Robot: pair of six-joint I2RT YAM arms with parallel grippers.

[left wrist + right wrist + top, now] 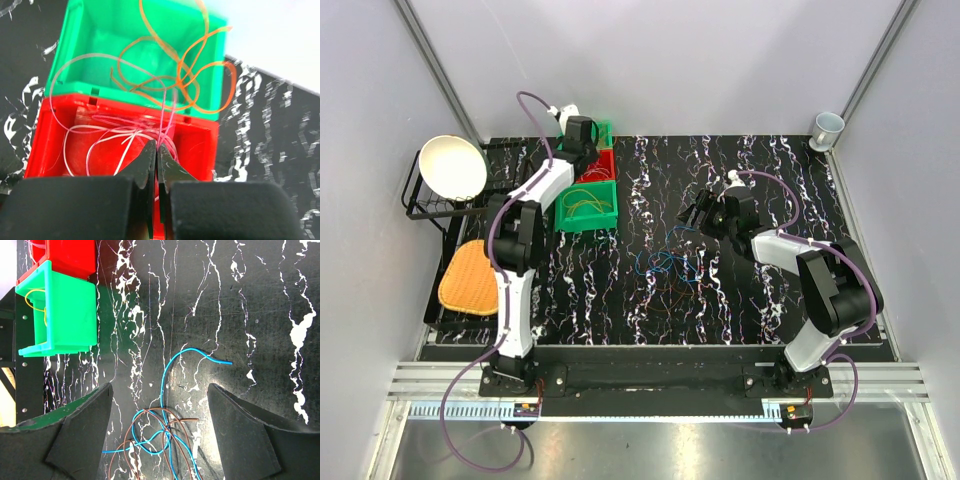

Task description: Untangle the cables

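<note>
On the dark table (pixel 260 315), thin blue and brown cables (pixel 164 390), tangled loops

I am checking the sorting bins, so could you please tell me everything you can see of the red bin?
The red bin is an open-topped rectangular box that looks like glossy moulded plastic, upright on the black marbled table. One side sits tight against a green bin. Inside lie loose loops of thin pink cables, some arching over its rim. The left gripper hangs above it, shut on one strand, not visibly touching the bin.
</note>
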